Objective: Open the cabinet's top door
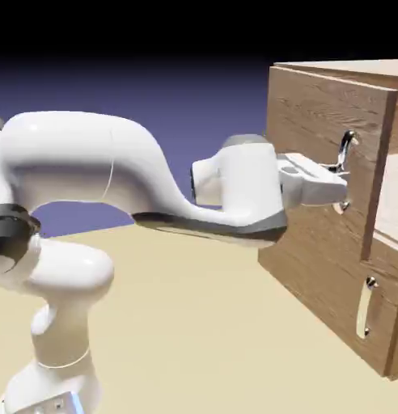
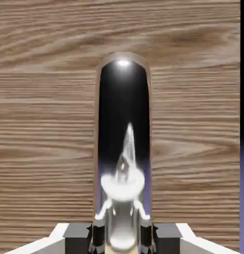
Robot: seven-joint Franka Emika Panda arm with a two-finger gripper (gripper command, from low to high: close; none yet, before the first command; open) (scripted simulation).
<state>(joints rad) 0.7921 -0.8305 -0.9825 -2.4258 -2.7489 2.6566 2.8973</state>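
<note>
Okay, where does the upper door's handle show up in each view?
Exterior view: right of centre, upper half, the curved silver handle with the claw at it.
Hand view: middle column, upright, large, running down between the fingertips at the bottom edge.
Shared landmark: the wood-grain top door behind it.

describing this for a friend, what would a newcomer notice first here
Probably the bulky white robot arm stretching across the exterior view. Next, the brown wood-grain cabinet at the right, its upper door's curved silver handle mirror-bright and centred in the hand view, between the grey fingertips.
</note>
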